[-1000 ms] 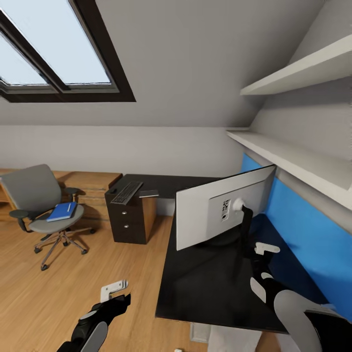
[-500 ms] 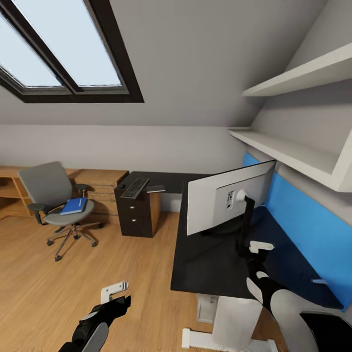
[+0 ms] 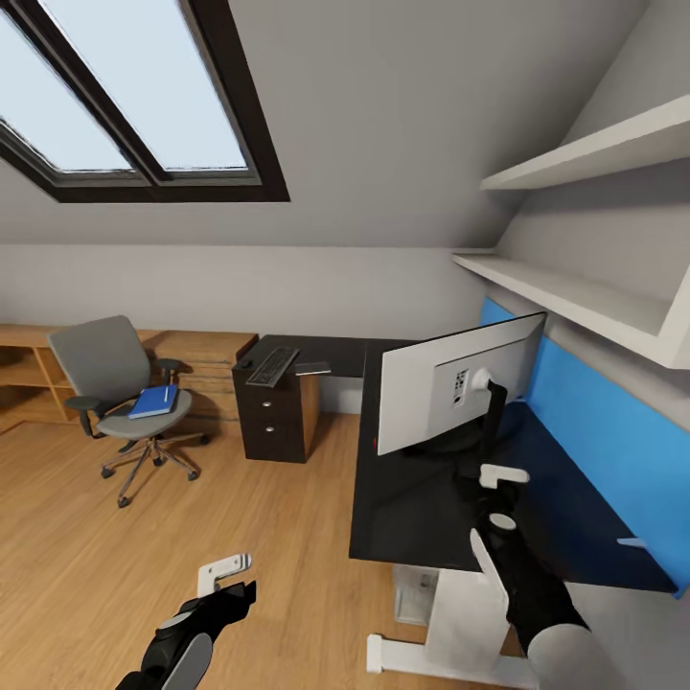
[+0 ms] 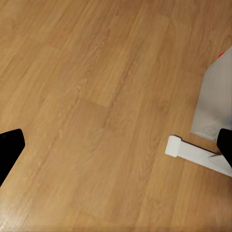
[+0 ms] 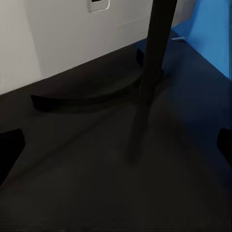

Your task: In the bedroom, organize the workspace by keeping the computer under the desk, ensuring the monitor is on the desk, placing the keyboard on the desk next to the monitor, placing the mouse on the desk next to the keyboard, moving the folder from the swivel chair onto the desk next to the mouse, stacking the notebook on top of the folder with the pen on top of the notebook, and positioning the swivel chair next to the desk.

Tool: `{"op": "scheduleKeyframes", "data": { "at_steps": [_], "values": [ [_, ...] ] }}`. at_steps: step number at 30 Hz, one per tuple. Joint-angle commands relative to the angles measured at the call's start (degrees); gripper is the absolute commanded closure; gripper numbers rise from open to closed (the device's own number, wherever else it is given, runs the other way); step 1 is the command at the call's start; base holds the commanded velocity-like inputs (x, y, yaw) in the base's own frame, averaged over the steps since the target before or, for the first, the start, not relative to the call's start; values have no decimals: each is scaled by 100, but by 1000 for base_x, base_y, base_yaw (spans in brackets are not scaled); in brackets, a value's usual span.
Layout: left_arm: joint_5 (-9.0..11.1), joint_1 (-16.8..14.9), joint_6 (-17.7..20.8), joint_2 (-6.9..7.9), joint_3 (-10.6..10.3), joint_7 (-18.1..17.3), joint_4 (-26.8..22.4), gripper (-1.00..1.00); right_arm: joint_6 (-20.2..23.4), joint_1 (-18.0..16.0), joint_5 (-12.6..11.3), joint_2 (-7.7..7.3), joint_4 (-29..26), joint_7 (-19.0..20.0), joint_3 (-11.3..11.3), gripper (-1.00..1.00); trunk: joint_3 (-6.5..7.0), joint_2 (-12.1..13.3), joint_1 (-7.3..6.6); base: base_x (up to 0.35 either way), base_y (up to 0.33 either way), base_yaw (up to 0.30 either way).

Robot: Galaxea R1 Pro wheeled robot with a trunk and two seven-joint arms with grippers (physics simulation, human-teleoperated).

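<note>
Against the earlier frame, our view has pulled back: more of the glossy black L-shaped desk [image 3: 422, 508] and its white leg shows. The wide white-backed monitor [image 3: 450, 393] stands on it, the right gripper [image 3: 498, 474] behind its arm. The left gripper [image 3: 222, 567] hangs over open wood floor. Both grippers are open and empty. The blue folder [image 3: 153, 402] lies on the grey swivel chair [image 3: 120, 402], well apart.

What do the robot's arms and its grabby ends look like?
Both arms are glossy black with pale grey-white shell panels. The left tool is a gripper with black fingers and a small white bracket with dark stripes at its tip. The right tool has black fingers and a white bracket too, on a black wrist with a round white joint. No cables show.
</note>
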Motion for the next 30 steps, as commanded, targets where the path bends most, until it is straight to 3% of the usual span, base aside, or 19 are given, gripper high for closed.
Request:
{"op": "scheduleKeyframes", "data": {
  "at_steps": [1,3,7,21,30],
  "values": [
    [53,-5,5,6,-18,56,-8,-100,215,192,-12,45,-382,-62,1,-100,-9,-7,2,-3,15,0],
    [54,-5,5,5,-18,56,-8,-100,389,398,-8,97,-756,-125,2,-100,-9,-7,2,-2,88,0],
    [53,-2,2,4,-18,56,-8,-100,399,505,-4,121,-935,-152,7,-100,-9,-7,2,-1,215,0],
    [56,-2,-12,4,-18,56,-8,-100,149,564,28,141,-1014,-168,28,-100,-9,-7,2,9,292,0],
    [57,-4,-13,4,-18,56,-8,-100,-69,569,139,142,-1010,-174,29,-100,-9,-7,2,191,269,0]
  ]
}}
